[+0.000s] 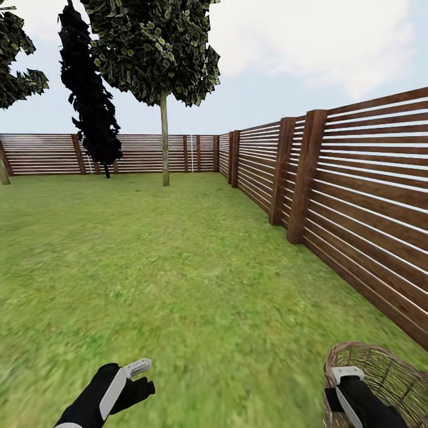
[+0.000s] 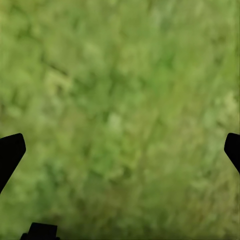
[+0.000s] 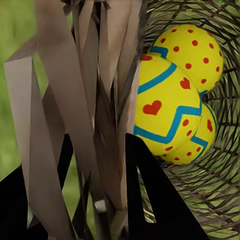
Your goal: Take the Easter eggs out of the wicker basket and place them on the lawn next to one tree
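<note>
The wicker basket (image 1: 380,374) is held by my right gripper above the lawn (image 1: 178,267) at the lower right, close to the fence. My right gripper (image 1: 345,375) is at its near rim. In the right wrist view the right gripper (image 3: 98,137) straddles the basket's woven wall (image 3: 100,75), with its fingers close against the strands. Inside the basket lie three yellow Easter eggs: a red-dotted egg (image 3: 192,47), an egg with red hearts and blue zigzags (image 3: 165,107), and a third egg (image 3: 197,140) half hidden beneath them. My left gripper (image 1: 139,371) hangs open over bare grass (image 2: 120,120).
A brown slatted fence (image 1: 356,196) runs along the right and across the back. A thin-trunked tree (image 1: 164,142) and a dark cypress (image 1: 89,101) stand near the far fence. Part of another tree (image 1: 15,71) shows at the left edge. Open grass lies ahead.
</note>
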Available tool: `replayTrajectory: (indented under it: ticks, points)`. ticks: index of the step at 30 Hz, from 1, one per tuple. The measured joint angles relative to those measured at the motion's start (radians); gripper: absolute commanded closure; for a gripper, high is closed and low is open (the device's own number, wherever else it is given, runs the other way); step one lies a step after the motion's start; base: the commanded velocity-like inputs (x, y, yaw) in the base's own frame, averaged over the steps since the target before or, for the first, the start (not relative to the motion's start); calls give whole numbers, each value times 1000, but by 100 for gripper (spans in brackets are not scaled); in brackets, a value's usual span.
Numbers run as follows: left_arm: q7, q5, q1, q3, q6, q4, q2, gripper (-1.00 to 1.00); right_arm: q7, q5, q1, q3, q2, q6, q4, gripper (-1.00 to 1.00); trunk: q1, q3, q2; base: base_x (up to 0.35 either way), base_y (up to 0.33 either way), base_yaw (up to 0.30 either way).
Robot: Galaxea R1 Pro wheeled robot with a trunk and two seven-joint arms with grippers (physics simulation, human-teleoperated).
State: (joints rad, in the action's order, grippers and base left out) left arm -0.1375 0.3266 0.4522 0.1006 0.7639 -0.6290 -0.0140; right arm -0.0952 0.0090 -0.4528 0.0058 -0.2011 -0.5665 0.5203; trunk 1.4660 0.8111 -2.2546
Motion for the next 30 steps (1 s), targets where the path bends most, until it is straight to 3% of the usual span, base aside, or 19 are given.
replayTrajectory:
  ticks: [14,17,21,26,30]
  points:
    - [0,0,0,1,-1,0,1,-100,4,0,-1,-1,-1,2,-2,100,0,0,0,0,0,0]
    - [10,1,-4,1,-4,-10,-16,-100,8,-24,0,0,-16,1,-3,100,0,0,0,0,0,0]
    - [20,1,-4,1,-3,-13,-38,-100,3,9,0,-2,0,-2,-7,100,-4,-3,7,0,0,0]
    - [20,1,-4,1,-3,-14,-66,-100,4,0,0,-3,2,-1,-32,100,-23,-19,42,0,0,0]
    - [21,2,-5,1,-3,-14,-66,-100,2,9,0,-2,2,-2,-61,100,-38,-32,70,0,0,0]
